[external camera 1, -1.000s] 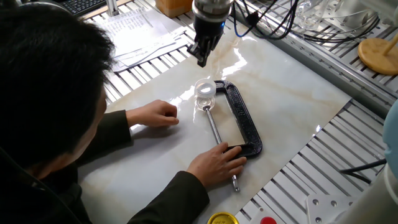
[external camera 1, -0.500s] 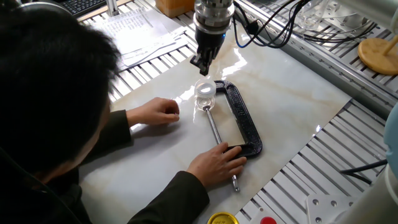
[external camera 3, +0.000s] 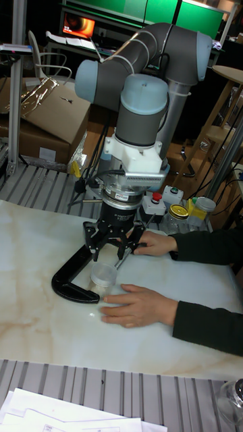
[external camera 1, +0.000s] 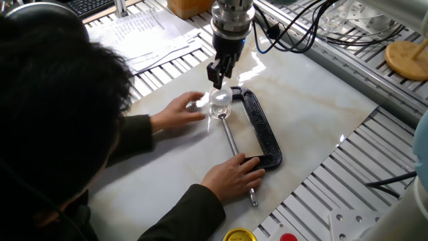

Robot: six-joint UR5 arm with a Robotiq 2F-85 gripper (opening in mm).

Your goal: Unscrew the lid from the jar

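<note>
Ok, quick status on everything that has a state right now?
gripper: jaws open, hovering just above the lid, not touching
lid: on the jar
jar: upright, held in the C-clamp
C-clamp: lying flat, a person's hand on its handle end
other hand: beside the jar

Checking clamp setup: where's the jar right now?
In the fixed view, the jar sits mid-table at the open end of the black C-clamp, directly under the tool, with a person's hand beside it.
</note>
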